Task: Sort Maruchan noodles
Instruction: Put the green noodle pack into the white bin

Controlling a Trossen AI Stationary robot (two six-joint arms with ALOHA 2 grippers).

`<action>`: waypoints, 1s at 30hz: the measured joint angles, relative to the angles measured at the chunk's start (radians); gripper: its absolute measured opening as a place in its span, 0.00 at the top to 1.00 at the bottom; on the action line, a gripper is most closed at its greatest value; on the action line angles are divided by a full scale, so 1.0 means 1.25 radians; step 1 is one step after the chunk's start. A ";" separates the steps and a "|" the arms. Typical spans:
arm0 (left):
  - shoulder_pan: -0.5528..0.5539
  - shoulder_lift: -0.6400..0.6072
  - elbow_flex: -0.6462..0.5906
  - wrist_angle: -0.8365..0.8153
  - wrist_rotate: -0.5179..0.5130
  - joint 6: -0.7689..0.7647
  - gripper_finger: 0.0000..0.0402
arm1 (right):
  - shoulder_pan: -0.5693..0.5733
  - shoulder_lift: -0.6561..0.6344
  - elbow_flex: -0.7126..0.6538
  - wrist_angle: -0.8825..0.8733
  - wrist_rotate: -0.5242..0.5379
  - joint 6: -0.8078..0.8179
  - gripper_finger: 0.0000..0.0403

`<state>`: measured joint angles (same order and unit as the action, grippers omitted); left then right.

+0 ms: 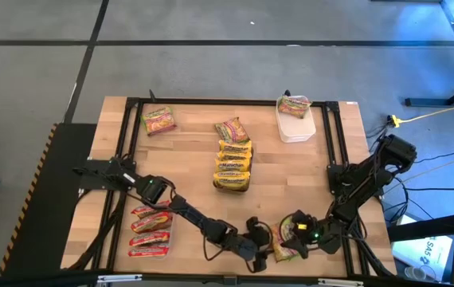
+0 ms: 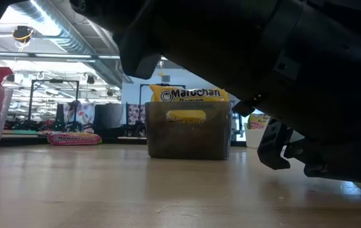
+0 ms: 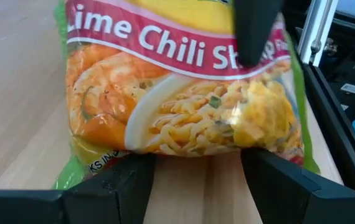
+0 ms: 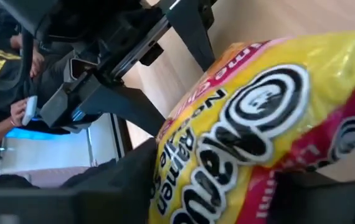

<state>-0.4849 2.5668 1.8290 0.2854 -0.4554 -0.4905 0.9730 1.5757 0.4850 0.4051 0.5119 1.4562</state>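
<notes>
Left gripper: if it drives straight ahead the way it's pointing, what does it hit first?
The Lime Chili Shrimp packet, lying directly ahead of the left gripper, whose jaws stand open. One right gripper finger already rests on it. The remaining gap is unclear.

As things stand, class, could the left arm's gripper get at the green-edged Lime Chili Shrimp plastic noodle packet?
Probably yes: the left gripper stands open right at the green-edged packet, though the right gripper's finger already lies across it.

"Lime Chili Sh…" runs in white letters across the red band of the noodle packet (image 3: 177, 93) in the left wrist view. "Maruchan Ramen" stands on the yellow packet (image 2: 189, 95) in the brown tray (image 2: 189, 136). "Ramen Noodle" shows on the packet (image 4: 258, 130) before the right wrist camera.
</notes>
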 joint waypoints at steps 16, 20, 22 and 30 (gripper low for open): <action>-0.062 -0.181 0.001 -0.469 0.153 0.007 0.42 | -0.018 -0.049 0.001 -0.021 -0.024 -0.345 0.84; -0.068 -0.243 -0.023 -0.581 0.151 0.023 0.42 | -0.068 -0.140 0.001 -0.071 -0.019 -0.491 0.85; -0.069 -0.288 -0.071 -0.574 0.151 0.029 0.42 | -0.102 -0.201 0.001 -0.133 -0.020 -0.555 0.85; -0.051 -0.501 -0.397 -0.335 0.148 0.026 0.42 | -0.314 -0.436 0.092 -0.477 -0.005 -0.829 0.85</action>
<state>-0.5485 1.9411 1.3327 -0.1332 -0.2708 -0.4577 0.5806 1.0311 0.5999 -0.1908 0.5056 0.4204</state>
